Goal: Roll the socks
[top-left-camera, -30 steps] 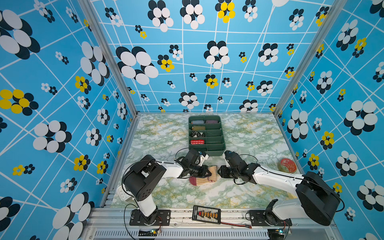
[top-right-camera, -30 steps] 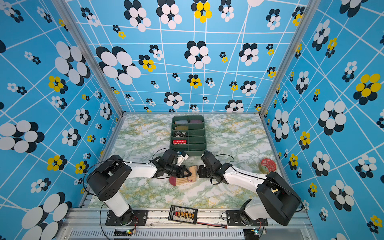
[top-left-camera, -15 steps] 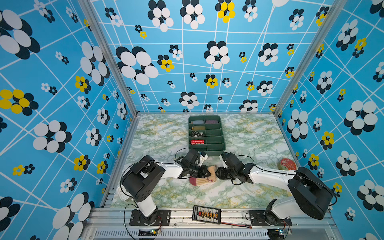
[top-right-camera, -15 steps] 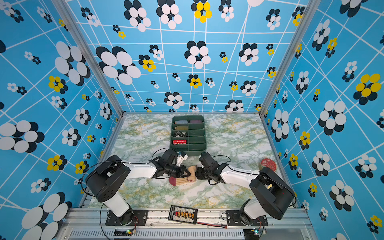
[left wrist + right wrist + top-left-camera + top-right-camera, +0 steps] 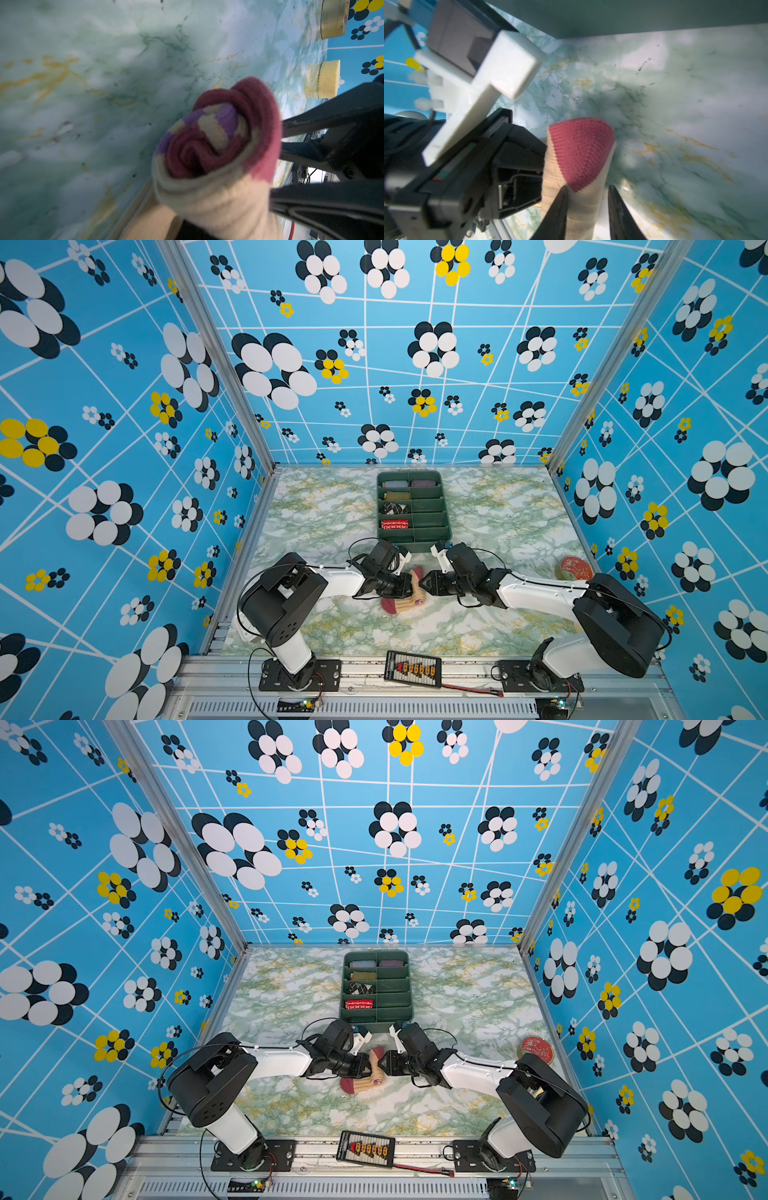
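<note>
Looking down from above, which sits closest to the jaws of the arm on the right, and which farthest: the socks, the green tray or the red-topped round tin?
1. socks: right in front, mid-table, nearest by far.
2. green tray: just behind, toward the back wall.
3. red-topped round tin: farthest, at the table's right edge.

left gripper [image 5: 401,585]: fingertips hidden behind socks [image 5: 408,602] in both top views
right gripper [image 5: 587,188]: fingers cut off at picture's edge
tray [image 5: 415,547]: far compartments' contents too small to tell

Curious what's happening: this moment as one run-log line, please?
left gripper: shut on partly rolled cream-and-dark-red ribbed socks | right gripper: open at the socks | stage: mid-roll
</note>
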You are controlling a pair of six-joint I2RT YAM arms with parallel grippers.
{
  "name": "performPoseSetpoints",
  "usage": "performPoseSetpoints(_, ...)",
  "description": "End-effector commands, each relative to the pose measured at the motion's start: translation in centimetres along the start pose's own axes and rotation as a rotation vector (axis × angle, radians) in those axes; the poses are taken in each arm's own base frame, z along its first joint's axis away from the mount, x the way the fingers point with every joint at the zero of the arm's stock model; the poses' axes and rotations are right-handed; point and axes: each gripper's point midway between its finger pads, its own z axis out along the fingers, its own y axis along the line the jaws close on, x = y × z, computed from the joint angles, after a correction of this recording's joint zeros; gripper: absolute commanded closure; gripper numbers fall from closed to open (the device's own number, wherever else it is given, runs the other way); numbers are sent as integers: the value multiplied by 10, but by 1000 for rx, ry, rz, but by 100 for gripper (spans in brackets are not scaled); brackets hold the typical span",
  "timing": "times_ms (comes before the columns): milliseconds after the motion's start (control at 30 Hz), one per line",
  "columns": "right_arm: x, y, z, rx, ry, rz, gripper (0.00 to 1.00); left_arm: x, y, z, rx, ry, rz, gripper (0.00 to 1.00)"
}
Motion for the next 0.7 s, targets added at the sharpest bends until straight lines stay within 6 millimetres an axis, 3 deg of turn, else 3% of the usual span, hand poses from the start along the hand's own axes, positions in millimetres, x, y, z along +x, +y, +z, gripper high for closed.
performPoseSetpoints(0,9,10,8,-64,41,8,65,28,25,3,-94,81,-46,100)
performPoseSetpoints(433,41,-17,33,41,188,49,66,33,29,6,-97,102,-53,100)
performPoseSetpoints(667,58,-21,32,169,289,-74,76,34,31,9,-98,110,-59,100)
